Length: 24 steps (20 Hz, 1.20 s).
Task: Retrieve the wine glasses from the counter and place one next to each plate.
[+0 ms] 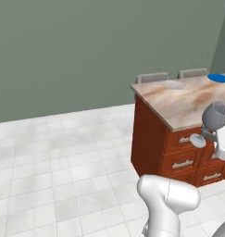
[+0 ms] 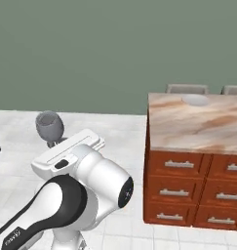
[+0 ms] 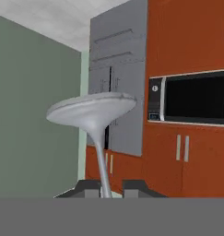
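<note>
Gripper (image 3: 112,184) was clamped on the stem of a wine glass (image 1: 216,115), carried in the air just off the counter (image 1: 178,104) edge, far from the grey-white plate (image 1: 174,84) and blue plate (image 1: 219,78); best kept steady, set beside one plate.

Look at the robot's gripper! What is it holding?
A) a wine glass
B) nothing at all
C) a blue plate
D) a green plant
A: in the hand view the gripper is closed on the thin stem of a grey wine glass, and the right base view shows the same glass's bowl carried above the arm.
</note>
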Available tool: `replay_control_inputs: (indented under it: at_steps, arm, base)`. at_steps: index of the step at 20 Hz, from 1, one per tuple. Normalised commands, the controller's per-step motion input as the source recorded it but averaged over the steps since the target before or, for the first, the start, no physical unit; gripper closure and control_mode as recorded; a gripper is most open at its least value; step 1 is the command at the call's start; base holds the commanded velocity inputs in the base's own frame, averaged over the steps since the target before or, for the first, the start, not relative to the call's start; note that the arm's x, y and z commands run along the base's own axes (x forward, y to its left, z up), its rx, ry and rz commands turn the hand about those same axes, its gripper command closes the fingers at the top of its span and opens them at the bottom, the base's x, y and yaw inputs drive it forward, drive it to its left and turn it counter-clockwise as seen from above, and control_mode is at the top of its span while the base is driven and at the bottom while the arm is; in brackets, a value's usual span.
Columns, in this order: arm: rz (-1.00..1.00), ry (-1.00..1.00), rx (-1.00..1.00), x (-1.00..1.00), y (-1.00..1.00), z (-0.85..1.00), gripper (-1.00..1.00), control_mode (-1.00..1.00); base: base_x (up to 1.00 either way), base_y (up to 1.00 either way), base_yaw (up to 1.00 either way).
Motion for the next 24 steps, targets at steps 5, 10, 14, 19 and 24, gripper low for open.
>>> replay_control_inputs:
  at_steps: [5,10,14,19,24]
  arm:
    - [0.00,0.00,0.00,0.00,0.00,0.00,1.00,1.00]
    - [0.00,0.00,0.00,0.00,0.00,0.00,1.00,1.00]
    - [0.00,0.00,0.00,0.00,0.00,0.00,1.00,1.00]
    - [0.00,0.00,0.00,0.00,0.00,0.00,1.00,1.00]
    - [0.00,0.00,0.00,0.00,0.00,0.00,1.00,1.00]
  base:
    - [0.78,1.00,-0.42]
    - [0.95,1.00,-0.51]
    - [0.91,0.94,-0.60]
    - [0.89,0.71,-0.75]
    - [0.83,0.74,-0.75]
